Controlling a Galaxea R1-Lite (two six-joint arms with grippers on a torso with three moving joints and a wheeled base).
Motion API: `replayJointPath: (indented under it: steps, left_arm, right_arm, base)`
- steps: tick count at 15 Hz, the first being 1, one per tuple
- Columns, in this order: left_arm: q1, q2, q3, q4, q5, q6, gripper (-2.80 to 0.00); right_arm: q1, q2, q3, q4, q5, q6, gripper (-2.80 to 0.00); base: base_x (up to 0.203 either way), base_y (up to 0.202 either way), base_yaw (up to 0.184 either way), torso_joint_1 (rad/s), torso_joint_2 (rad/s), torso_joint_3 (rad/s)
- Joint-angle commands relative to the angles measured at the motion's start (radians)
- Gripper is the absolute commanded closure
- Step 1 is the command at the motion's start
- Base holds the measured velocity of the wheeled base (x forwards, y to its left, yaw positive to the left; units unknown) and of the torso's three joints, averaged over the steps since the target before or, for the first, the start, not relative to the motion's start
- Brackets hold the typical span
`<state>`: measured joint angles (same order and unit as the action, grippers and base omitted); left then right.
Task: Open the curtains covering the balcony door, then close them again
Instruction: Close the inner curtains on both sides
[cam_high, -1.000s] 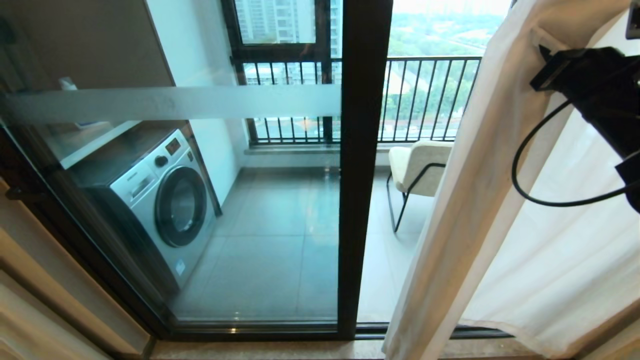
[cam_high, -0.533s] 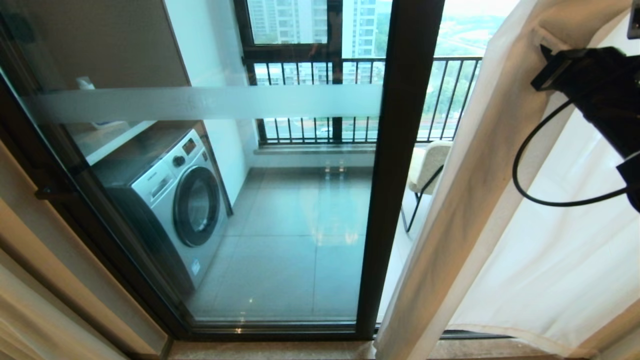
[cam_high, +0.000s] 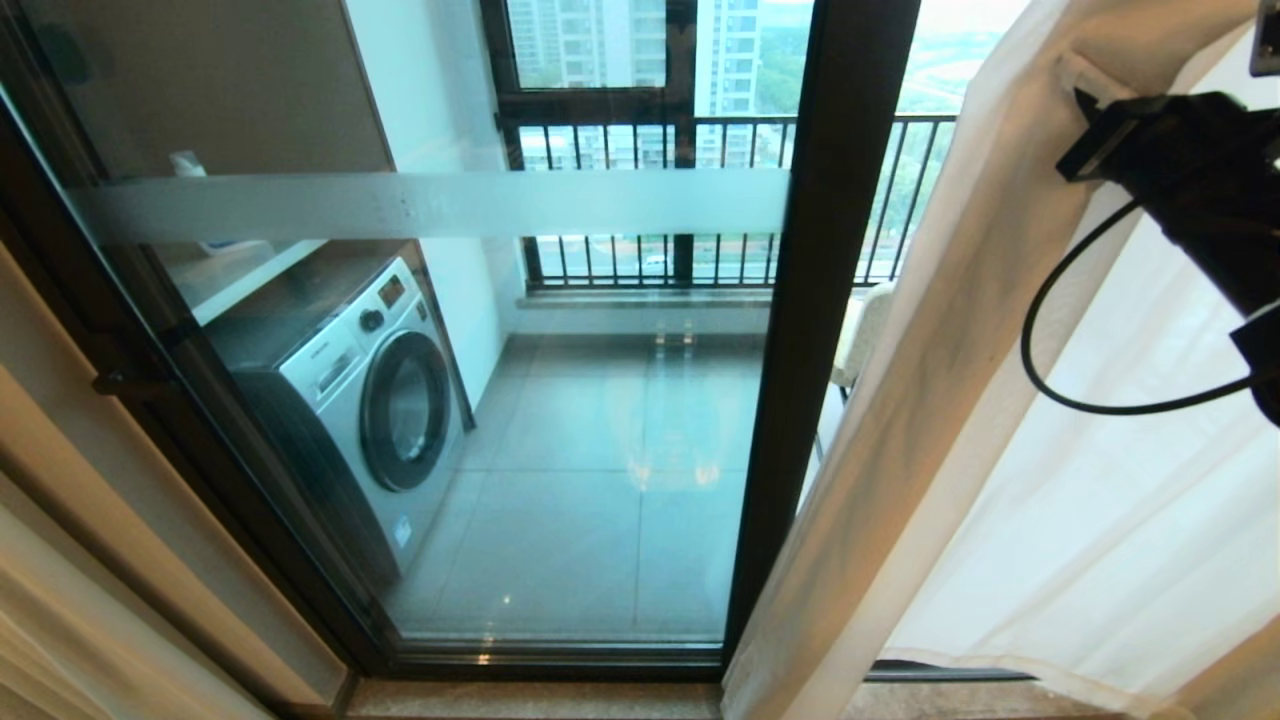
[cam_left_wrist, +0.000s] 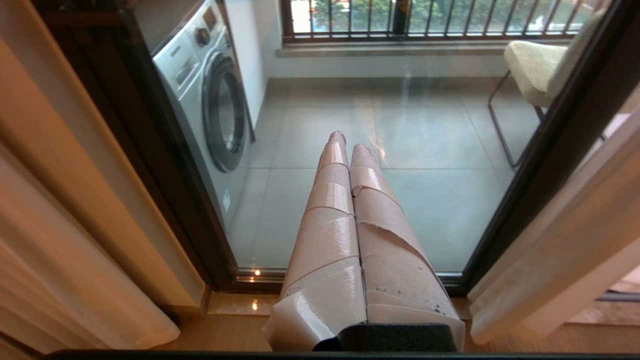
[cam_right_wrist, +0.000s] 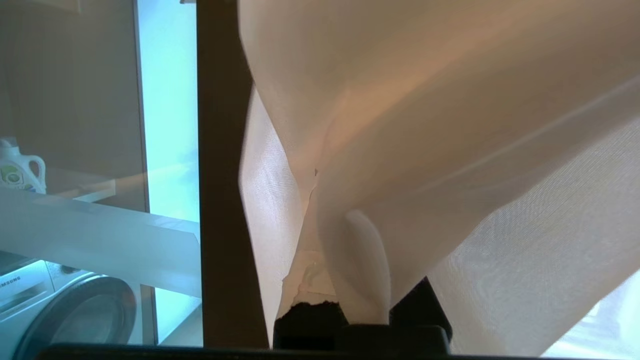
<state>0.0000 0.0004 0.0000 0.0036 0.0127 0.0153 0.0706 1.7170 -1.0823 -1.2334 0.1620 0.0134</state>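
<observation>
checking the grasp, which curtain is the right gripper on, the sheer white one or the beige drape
The sheer white curtain on the right: its fabric is pinched in the right gripper. The beige drape hangs untouched at far left.

The head view looks forward and steeply down from close in front of the tall glass balcony door in its dark metal frame (cam_high: 800, 330), with the silver front-loading washing machine (cam_high: 370, 400) at nine o'clock and the sheer white curtain (cam_high: 1000, 400) at three o'clock. The left wrist view sits well above the floor, facing the same glass; it shares the washing machine (cam_left_wrist: 210, 100) and the grey balcony tiles (cam_left_wrist: 425, 140). The right wrist view is pressed right against the curtain (cam_right_wrist: 450, 150), facing up along it, sharing the door frame (cam_right_wrist: 220, 175).
</observation>
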Motion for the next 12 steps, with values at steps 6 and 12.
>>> replayJointPath:
  steps: [6,12]
  left_arm:
    - [0.000,0.000,0.000,-0.001,0.000,0.000,0.00]
    - [0.000,0.000,0.000,-0.001,0.000,0.000,0.00]
  right_arm:
    - [0.069,0.015,-0.058,0.005,0.001,-0.021,0.00]
    - [0.205,0.072,-0.197,0.042,0.002,-0.109,0.00]
  base:
    - [0.000,0.000,0.000,0.000,0.00,0.000]
    - [0.000,0.000,0.000,0.000,0.00,0.000]
